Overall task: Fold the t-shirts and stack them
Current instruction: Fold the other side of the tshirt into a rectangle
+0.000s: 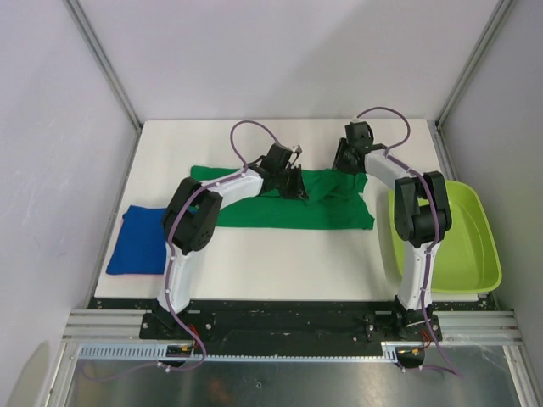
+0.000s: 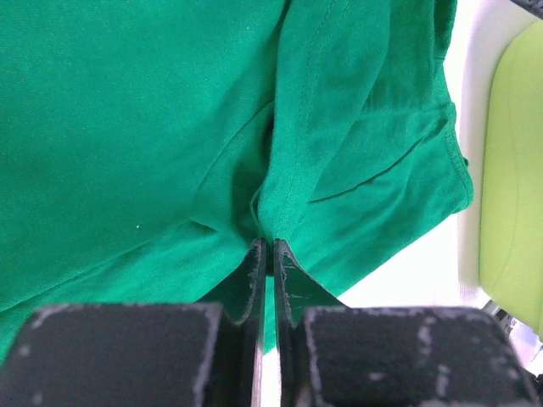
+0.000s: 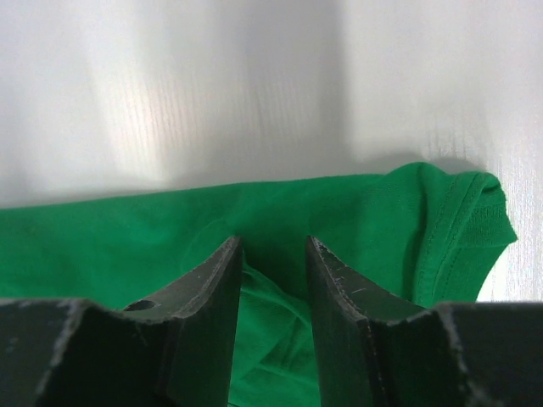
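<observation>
- Top external: high above the near side of the green t-shirt (image 1: 327, 212), looking down from afar.
- Left wrist: close above that shirt, facing down onto it.
- Right wrist: low at its far edge; all three views share the shirt.

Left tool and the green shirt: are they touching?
Touching. The left wrist view shows the left tool shut on a ridge of the green shirt.

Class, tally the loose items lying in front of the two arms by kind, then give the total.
Soft cloth t-shirts: 2 (dark green t-shirt, royal blue t-shirt)
Rigid lime-green plastic tub: 1
Total: 3
</observation>
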